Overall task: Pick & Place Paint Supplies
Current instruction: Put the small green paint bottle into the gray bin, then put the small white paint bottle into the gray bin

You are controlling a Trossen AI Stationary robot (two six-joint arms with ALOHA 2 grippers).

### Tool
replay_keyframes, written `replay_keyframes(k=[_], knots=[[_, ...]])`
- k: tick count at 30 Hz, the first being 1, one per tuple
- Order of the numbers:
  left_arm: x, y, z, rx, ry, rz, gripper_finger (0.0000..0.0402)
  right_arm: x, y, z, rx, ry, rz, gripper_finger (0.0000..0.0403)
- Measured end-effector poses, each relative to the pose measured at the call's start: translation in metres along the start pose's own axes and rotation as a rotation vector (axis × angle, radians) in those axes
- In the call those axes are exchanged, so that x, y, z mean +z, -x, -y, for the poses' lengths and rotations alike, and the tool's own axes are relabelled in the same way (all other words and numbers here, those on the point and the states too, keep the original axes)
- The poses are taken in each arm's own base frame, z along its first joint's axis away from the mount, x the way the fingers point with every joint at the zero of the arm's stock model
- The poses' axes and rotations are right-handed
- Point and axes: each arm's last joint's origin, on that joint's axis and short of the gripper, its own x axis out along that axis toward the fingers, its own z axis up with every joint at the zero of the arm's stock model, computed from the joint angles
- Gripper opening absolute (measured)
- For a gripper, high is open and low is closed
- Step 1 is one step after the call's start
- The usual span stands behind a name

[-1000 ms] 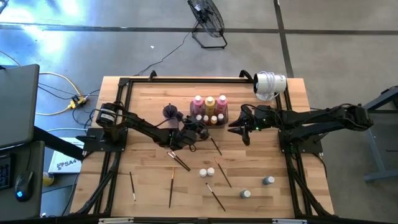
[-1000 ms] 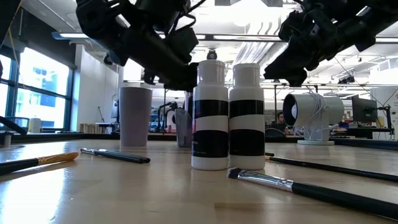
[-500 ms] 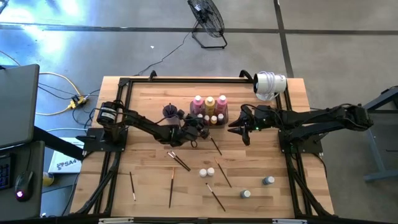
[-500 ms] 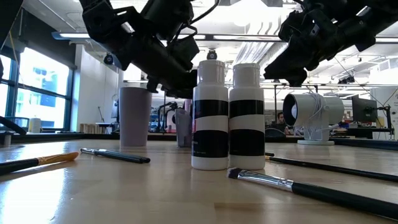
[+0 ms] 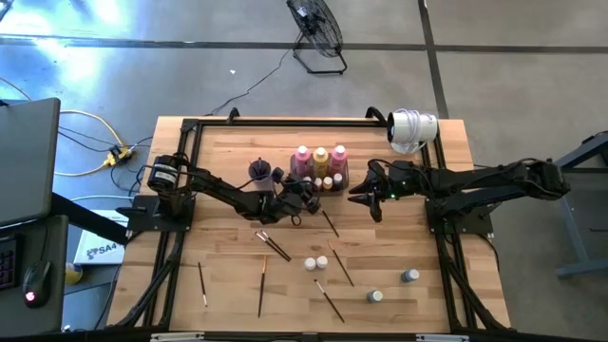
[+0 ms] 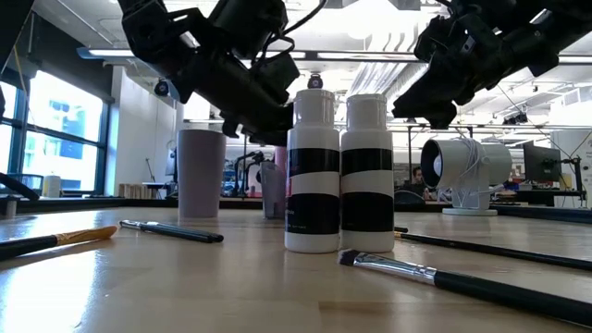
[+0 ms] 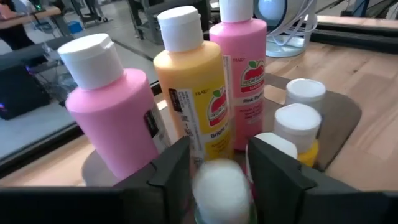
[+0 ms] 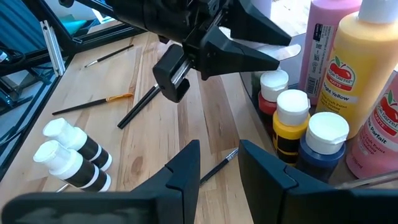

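Note:
A dark grey tray point(image 5: 346, 177) at the table's far middle holds two tall pink bottles point(image 7: 118, 118), a yellow-orange one point(image 7: 193, 93) and small white-capped ones point(image 7: 298, 118). My left gripper point(image 5: 306, 195) hovers at the tray's left side, open around a small white-capped bottle point(image 7: 221, 183). My right gripper point(image 5: 366, 201) waits open just right of the tray, touching nothing. Two black-and-white bottles point(image 5: 315, 262) stand upright on the wood. Two more small bottles point(image 5: 377, 296) stand near the right front. Dark-handled brushes point(image 5: 275, 245) lie flat. My left gripper has let go of the small bottle between its two fingers point(image 7: 171, 168). Only its white cap point(image 7: 221, 180) shows between them; the body is out of the frame. The fingers reach roughly level from the table's left toward the tray. I cannot tell whether the bottle's base rests on anything.
A purple cup point(image 5: 258, 172) stands left of the tray, close behind my left gripper. A white round device point(image 5: 413, 128) sits at the far right corner. Loose brushes point(image 5: 330, 300) are scattered over the near half. A black frame point(image 5: 190, 133) borders the table.
My left gripper moved a little toward the tray, to the right and far side, and sank slightly; it is still moving. My right arm did not move.

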Motion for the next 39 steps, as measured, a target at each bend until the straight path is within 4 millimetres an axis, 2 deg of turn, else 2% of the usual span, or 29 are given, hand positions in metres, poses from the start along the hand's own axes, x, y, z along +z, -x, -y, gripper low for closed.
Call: replay_keyframes(k=[4,8,19,24,31,35,39], knots=[[0.000,0.001,-0.001,0.051,-0.036,0.011,0.0196,0.000,0.000,0.000,0.000,0.000,0.000,0.0100],[0.007,0.008,0.000,0.034,-0.069,0.021,0.0210,0.000,0.000,0.000,0.000,0.000,-0.001,0.0100],[0.061,0.052,-0.005,-0.048,-0.045,0.139,0.0211,-0.002,0.000,0.000,-0.004,-0.002,-0.016,0.0100],[0.072,0.074,-0.007,-0.039,-0.105,0.152,0.0211,-0.002,0.000,0.000,-0.003,-0.002,-0.016,0.0100],[0.065,0.096,-0.008,0.161,-0.267,0.129,0.0211,-0.002,0.000,0.000,-0.004,-0.002,-0.016,0.0100],[0.056,0.107,-0.003,0.109,-0.357,0.112,0.0211,-0.002,0.000,0.000,-0.004,-0.002,-0.017,0.0100],[0.056,0.121,-0.003,0.068,-0.409,0.110,0.0211,-0.002,0.000,0.000,-0.004,-0.002,-0.018,0.0100]])
